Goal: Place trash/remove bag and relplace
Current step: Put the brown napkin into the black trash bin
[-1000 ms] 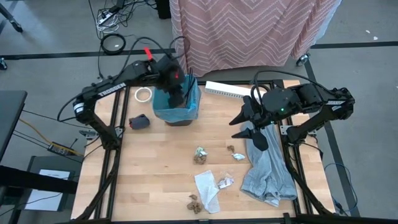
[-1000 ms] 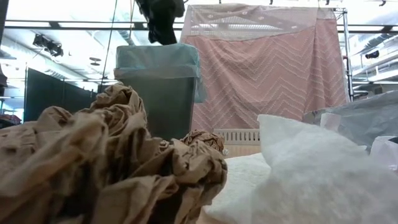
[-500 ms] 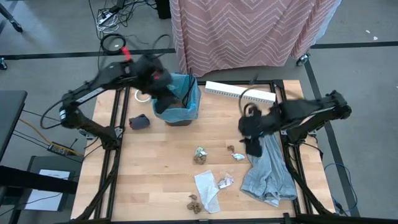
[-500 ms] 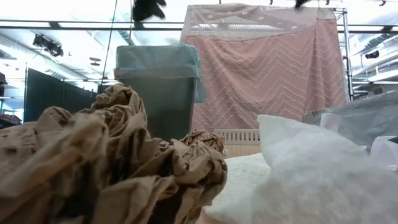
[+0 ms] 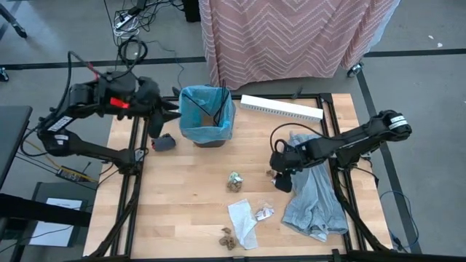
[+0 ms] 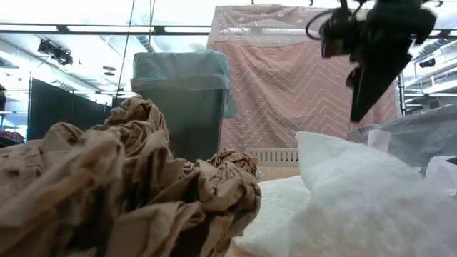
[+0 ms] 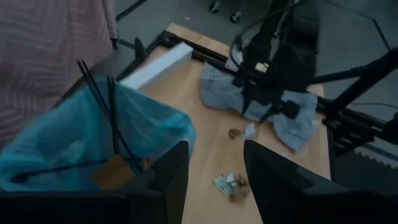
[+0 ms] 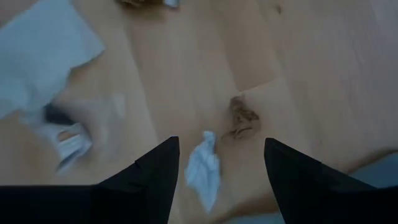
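Most trash is not yet binned: a white tissue scrap (image 8: pixel 203 168) and brown lump (image 8: pixel 241 116) lie mid-bench, more scraps (image 5: pixel 240 218) toward the near edge. Sticks and cardboard already sit in the blue-bagged bin (image 5: pixel 207 116) near the far edge. Right gripper (image 8: pixel 219 165) hangs open above the tissue scrap, grey cloth (image 5: pixel 314 196) just beside; left gripper (image 7: pixel 214 171) open, empty, over the bench's left part.

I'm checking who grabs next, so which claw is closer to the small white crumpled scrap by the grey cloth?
Right. The right claw hangs open just beside the white scrap, at the grey cloth's edge. The left claw is open far across the table, beyond the lined bin.
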Available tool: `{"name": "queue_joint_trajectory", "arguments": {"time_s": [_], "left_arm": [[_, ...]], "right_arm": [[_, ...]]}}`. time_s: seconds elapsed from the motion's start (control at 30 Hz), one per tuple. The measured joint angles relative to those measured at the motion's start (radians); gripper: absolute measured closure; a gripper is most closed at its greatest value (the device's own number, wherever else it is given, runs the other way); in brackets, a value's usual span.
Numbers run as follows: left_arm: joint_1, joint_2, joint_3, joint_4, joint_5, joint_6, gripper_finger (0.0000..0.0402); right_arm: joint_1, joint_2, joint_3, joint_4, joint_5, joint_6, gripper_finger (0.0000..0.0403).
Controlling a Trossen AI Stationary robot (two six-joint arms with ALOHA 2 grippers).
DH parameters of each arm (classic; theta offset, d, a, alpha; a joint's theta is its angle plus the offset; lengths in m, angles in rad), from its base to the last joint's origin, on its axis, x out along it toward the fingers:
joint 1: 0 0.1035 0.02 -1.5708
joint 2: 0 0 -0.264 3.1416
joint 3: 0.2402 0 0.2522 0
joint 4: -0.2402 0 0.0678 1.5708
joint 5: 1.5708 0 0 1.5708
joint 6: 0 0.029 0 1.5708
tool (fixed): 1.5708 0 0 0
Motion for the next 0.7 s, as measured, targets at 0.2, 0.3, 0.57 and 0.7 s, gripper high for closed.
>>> {"name": "queue_joint_trajectory", "arguments": {"time_s": [0.2, 0.3, 0.57, 0.7], "left_arm": [[-0.061, -0.034, -0.117, 0.000, -0.002, -0.049, 0.0240], [-0.077, -0.045, -0.177, 0.017, -0.003, -0.056, 0.0240], [-0.091, -0.052, -0.255, 0.108, -0.003, -0.074, 0.0240], [-0.091, -0.052, -0.256, 0.123, -0.003, -0.074, 0.0240]], "right_arm": [[-0.045, -0.001, -0.117, 0.147, -0.003, 0.002, 0.0181], [-0.062, -0.001, -0.152, 0.198, 0.004, -0.013, 0.0181], [-0.107, 0.019, -0.203, 0.297, 0.012, -0.035, 0.0181], [-0.099, 0.092, -0.204, 0.341, -0.012, -0.052, 0.0181]]}}
